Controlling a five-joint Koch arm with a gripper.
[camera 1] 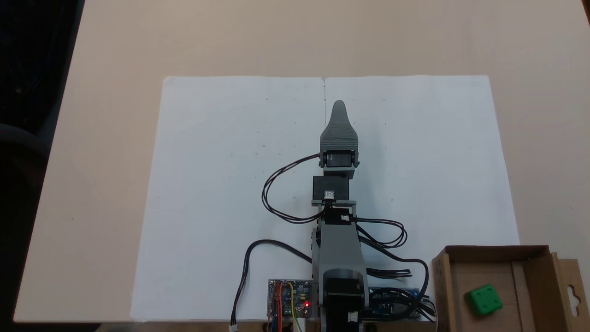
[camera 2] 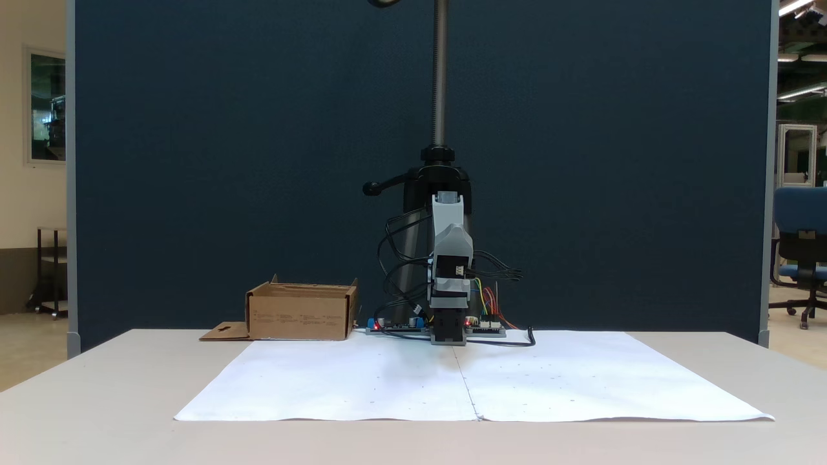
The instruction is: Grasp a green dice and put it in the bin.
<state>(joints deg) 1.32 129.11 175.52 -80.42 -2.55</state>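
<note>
The green dice [camera 1: 483,299] lies on the floor of the brown cardboard bin [camera 1: 495,251], which stands at the lower right beside the arm's base. In a fixed view from the front, the bin [camera 2: 300,316] stands left of the arm and its wall hides the dice. The gripper [camera 1: 339,105] points away from the base over the middle of the white paper, far from the bin and with nothing seen in it. From above, one jaw covers the other. From the front, the gripper [camera 2: 448,332] sits low, facing the camera.
Two white paper sheets [camera 1: 221,184] cover the table's middle. Circuit boards [camera 1: 289,299] and black cables [camera 1: 276,184] crowd the arm's base. A flap with a hang-hole [camera 1: 573,295] sticks out from the bin. A pole [camera 2: 440,71] and a dark blue partition [camera 2: 258,161] stand behind.
</note>
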